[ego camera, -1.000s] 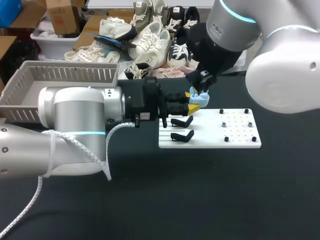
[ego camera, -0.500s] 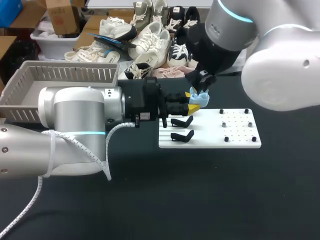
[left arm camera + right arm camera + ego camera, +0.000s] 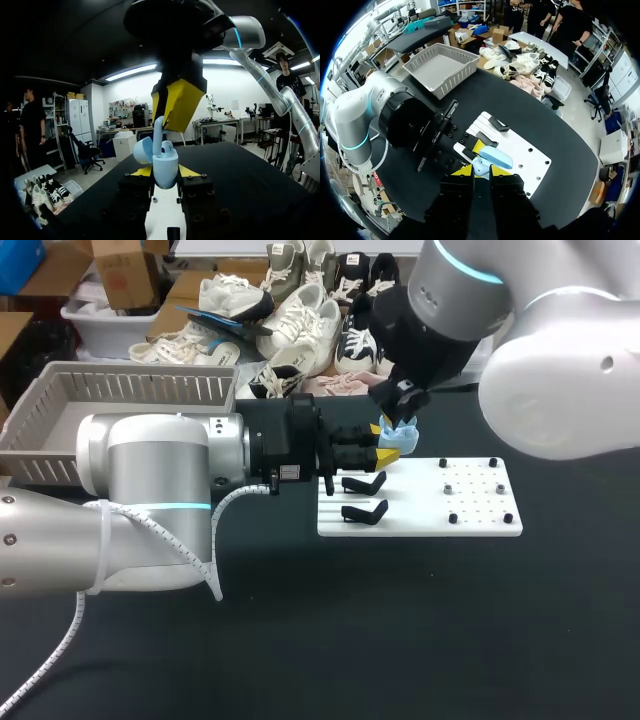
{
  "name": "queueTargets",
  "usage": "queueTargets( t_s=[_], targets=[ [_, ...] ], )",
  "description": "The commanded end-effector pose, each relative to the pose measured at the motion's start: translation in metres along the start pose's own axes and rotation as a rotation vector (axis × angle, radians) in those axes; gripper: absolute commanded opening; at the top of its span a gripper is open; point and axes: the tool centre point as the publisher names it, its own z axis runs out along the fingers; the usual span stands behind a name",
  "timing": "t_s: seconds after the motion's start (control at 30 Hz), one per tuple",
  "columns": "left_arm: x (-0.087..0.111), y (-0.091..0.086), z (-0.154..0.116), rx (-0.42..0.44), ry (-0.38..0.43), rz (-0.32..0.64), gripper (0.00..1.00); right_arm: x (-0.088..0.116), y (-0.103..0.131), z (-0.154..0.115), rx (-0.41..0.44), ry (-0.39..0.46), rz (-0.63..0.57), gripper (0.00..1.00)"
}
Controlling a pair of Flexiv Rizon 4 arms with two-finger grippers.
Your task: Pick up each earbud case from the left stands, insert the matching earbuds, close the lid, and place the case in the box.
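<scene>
The left gripper (image 3: 165, 173) is closed on the pale blue case (image 3: 166, 167), with a yellow tip touching each flank. It holds the case, lid hinged open, just above the 11 o'clock corner of the white board (image 3: 470, 508). The right gripper (image 3: 401, 417) hangs over the case from 12 o'clock. Its fingers are almost together and, as far as I can judge, pinch a pale blue earbud (image 3: 157, 131) whose stem points down into the case. The step in hand looks like seating that bud. To do it well, line the stem up with its own socket (the other socket seems to hold a bud already, though that is hard to tell). Then lower it straight and let go only once it sits flush. The left grip should be firm enough that the case cannot twist, and the right fingers should keep off the open lid. Two black stands (image 3: 365, 483) on the board's 9 o'clock side are bare. The box (image 3: 150, 388) sits at the table's 10 o'clock, well apart. No print can be read on the case, board or box.
</scene>
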Motion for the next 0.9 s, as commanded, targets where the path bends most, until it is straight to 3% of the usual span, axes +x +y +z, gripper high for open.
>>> queueTargets(
  t_s=[0.03, 0.9],
  targets=[
    [0.0000, 0.0001, 0.0004, -0.002, 0.001, 0.000, 0.00, 0.0019, 0.0005, -0.0012, 0.003, 0.002, 0.002, 0.00],
    [0.0000, 0.0001, 0.0004, -0.002, 0.001, 0.000, 0.00, 0.0031, 0.0017, 0.0041, 0.002, 0.018, 0.007, 0.00]
  ],
)
